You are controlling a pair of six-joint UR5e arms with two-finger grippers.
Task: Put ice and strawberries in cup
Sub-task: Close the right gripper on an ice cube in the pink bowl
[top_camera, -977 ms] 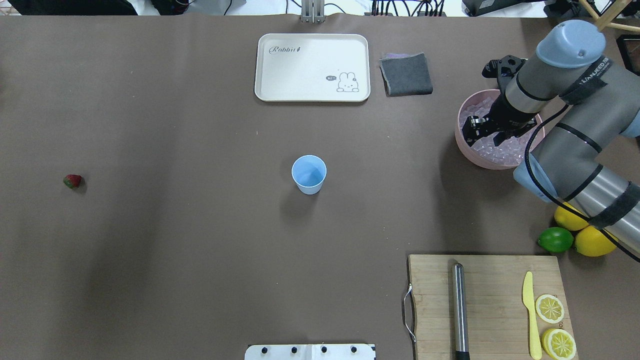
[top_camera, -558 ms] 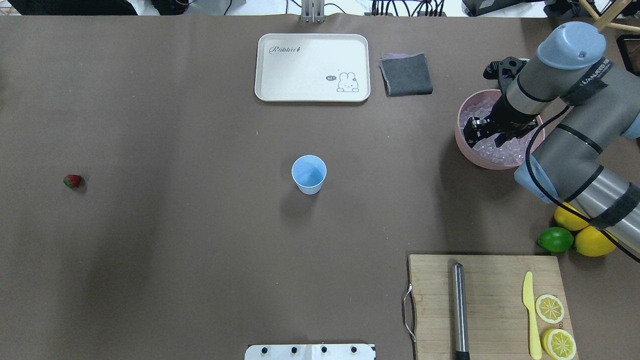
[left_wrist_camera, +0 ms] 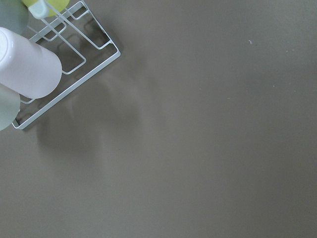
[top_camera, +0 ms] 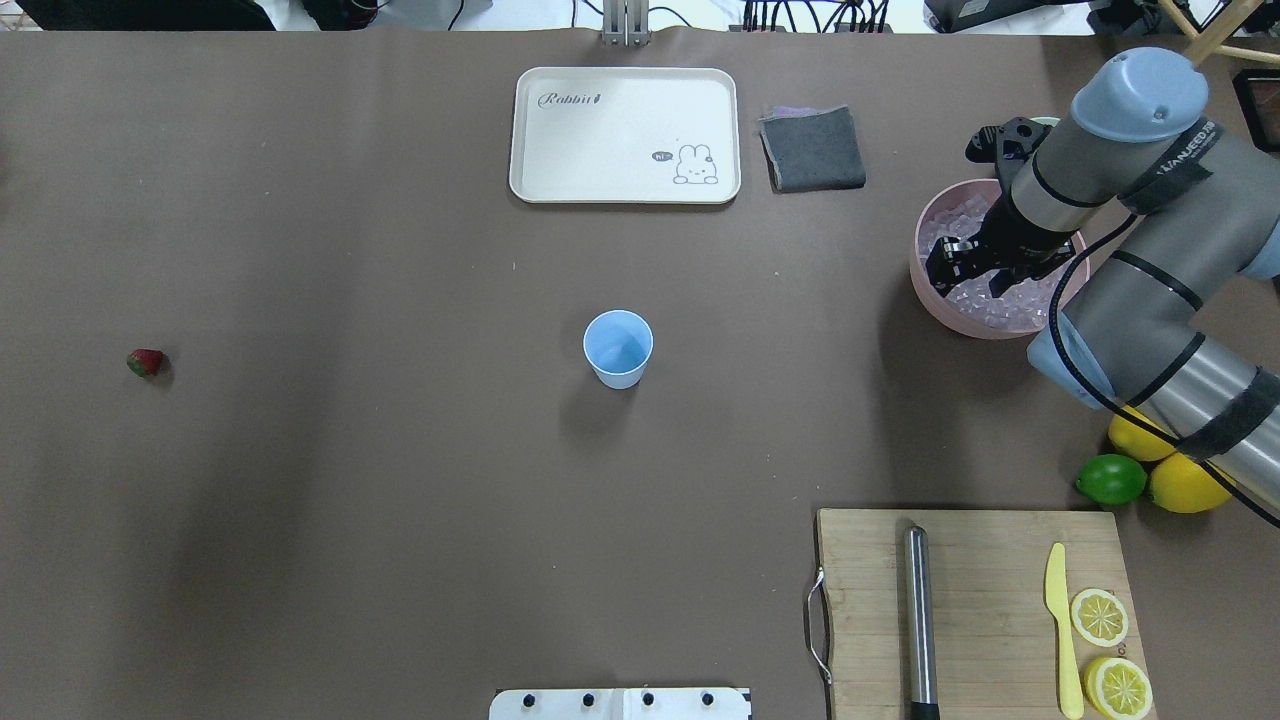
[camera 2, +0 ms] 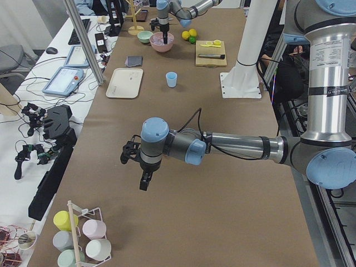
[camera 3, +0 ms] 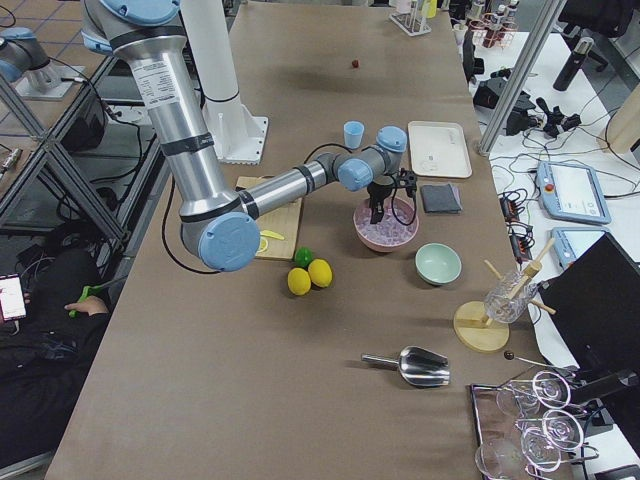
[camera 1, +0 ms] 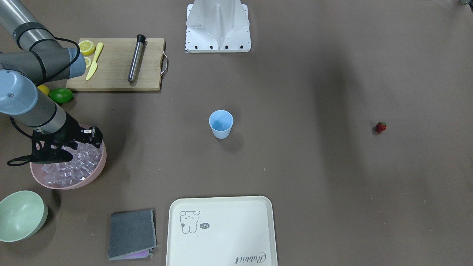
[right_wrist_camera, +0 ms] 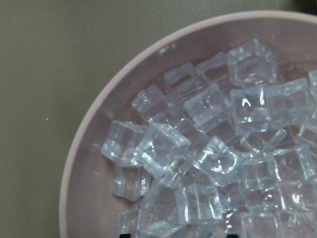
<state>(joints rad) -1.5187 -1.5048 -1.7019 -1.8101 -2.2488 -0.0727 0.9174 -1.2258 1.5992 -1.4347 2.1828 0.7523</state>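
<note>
left gripper (camera 2: 143, 177) shows only in the far side view, hanging over bare brown table covering (top_camera: 350, 500) near a white wire rack (camera 2: 92, 214) of pastel cups. can't tell how its jaws stand.

strawberry (top_camera: 145, 362): tiny, red, green top, lying alone near the left edge, well apart from everything.

cream tray (top_camera: 625, 180): rounded rectangle, smooth, rabbit print, at the far middle.

cup (top_camera: 618, 347): light blue plastic, tapered, upright, mid-table. looks hollow inside, no ice seen in it.

folded grey cloth (top_camera: 812, 148), soft weave, just right of the tray.

pink bowl (top_camera: 925, 290): round, matte rim, heaped with ice (top_camera: 990, 310), clear glassy cubes with rounded edges and bright glints.

right gripper (top_camera: 972, 272) hangs over the bowl's left half, pointing down. jaws spread wide, nothing between them. can't tell whether the tips touch the ice.

two lemons (top_camera: 1185, 482) and a lime (top_camera: 1110, 480), glossy, touching, under the right arm.

wooden board (top_camera: 970, 560) with wire handle at near right. on it lie a steel rod (top_camera: 918, 615), a yellow plastic knife (top_camera: 1060, 620) and two lemon halves (top_camera: 1100, 617), cut face up.
</note>
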